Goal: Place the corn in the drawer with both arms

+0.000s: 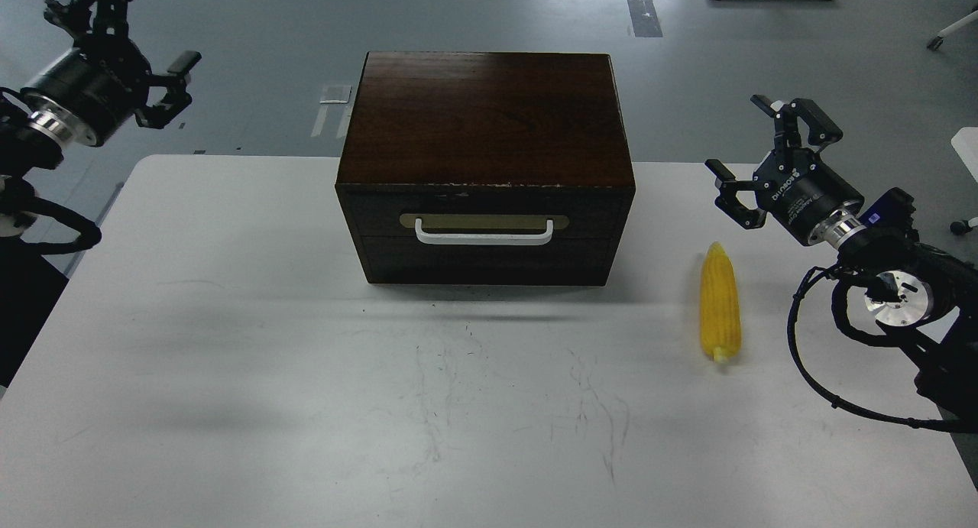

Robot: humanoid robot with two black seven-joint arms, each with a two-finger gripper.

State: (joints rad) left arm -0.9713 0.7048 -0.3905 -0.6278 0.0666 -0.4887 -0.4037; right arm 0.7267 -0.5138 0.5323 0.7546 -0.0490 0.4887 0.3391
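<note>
The yellow corn [720, 302] lies on the white table [229, 344], right of the dark brown wooden box [487, 123], with its pointed tip towards the back. The drawer [484, 224] is shut, its white bar handle [484, 236] facing me. My right gripper [752, 150] is open and empty, held above the table just behind and right of the corn. My left gripper [134, 39] is open and empty, raised at the far left, well away from the box.
A plain dark panel [486, 262] sits below the drawer. The grey floor lies beyond the table's back edge. The right arm's cable [810, 360] loops over the table's right side.
</note>
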